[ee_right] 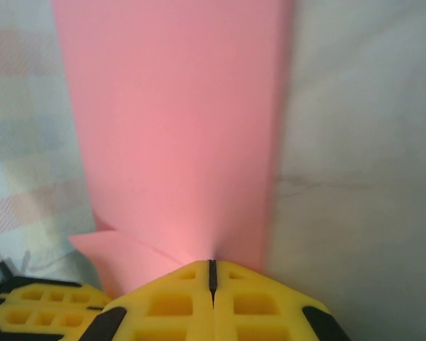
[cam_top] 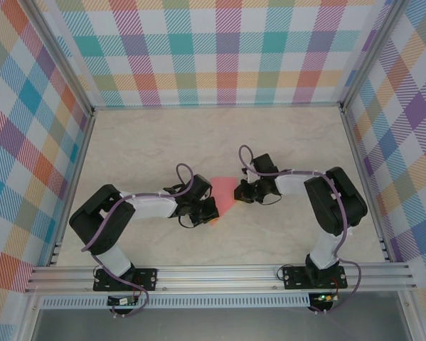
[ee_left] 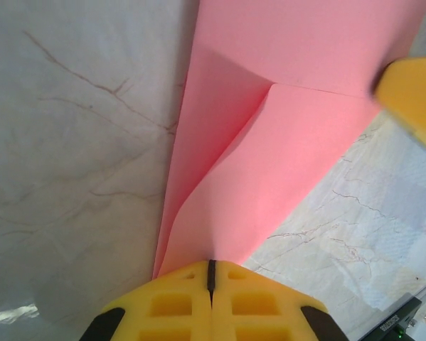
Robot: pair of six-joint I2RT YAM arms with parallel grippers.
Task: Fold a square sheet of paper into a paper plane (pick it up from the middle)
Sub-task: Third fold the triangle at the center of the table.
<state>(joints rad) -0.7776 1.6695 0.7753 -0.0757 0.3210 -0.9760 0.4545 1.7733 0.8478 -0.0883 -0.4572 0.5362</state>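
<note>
Pastel-checked walls are enclosing a pale marbled table [cam_top: 163, 142], and over its middle a pink paper [cam_top: 225, 193] is being held between the two arms. One end of the paper is being pinched by the left gripper [ee_left: 211, 273], whose jaws are closed flat together with the sheet's narrow end caught in the seam. The right side edge is being pinched the same way by the right gripper [ee_right: 213, 273], its jaws likewise shut on the paper. In the left wrist view a diagonal crease and a loose flap are being shown, so the sheet is being judged as partly folded, with a fold being formed or tightened. Whether the paper is being rested on the table or lifted off it cannot be told. For the step to be done well, both pinches are needing to be held firm while the left arm is being kept still and the right arm is being moved, so that the thin sheet is being neither torn by pulling nor buckled by crowding. The edges are best being lined up before any crease is being pressed flat.
</note>
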